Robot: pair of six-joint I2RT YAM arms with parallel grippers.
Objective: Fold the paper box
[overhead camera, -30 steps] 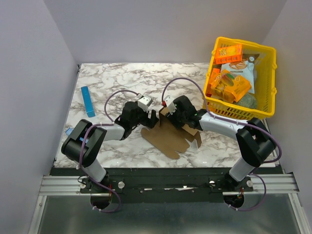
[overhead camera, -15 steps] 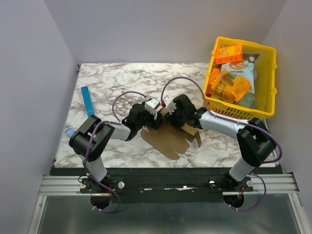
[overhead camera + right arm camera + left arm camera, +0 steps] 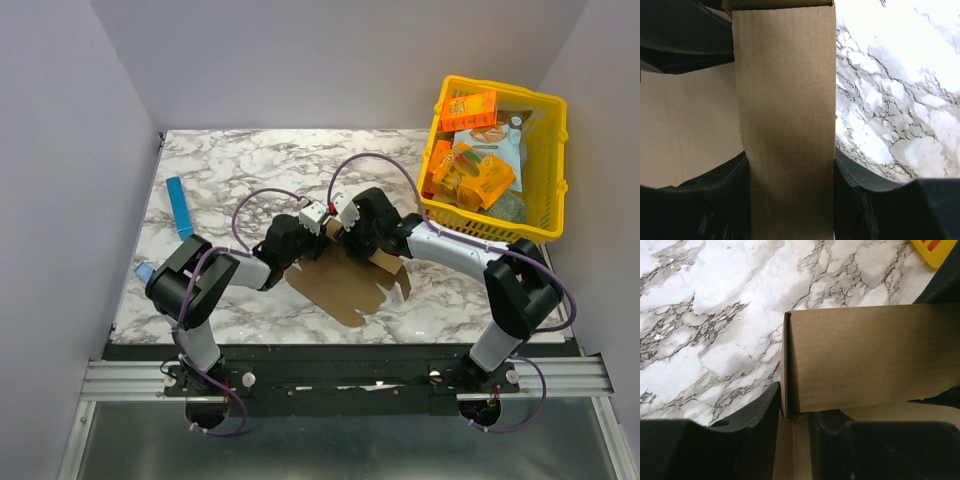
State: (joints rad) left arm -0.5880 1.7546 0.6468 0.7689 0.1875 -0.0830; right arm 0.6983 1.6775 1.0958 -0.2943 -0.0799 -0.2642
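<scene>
Paper box, a plain brown die-cut cardboard sheet [image 3: 345, 288], lies mid-table on the white marble tabletop [image 3: 230, 160], far panel raised. Left gripper [image 3: 793, 416] pinches that panel's folded corner; right gripper [image 3: 790, 172] clamps a cardboard strip between its fingers.

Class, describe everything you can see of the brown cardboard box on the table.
The paper box is plain brown unprinted cardboard, a die-cut sheet with tabs along its edges, lying mostly flat on the marble table. Its far panel is folded up. The left gripper and the right gripper each hold that panel between their fingers.
</scene>
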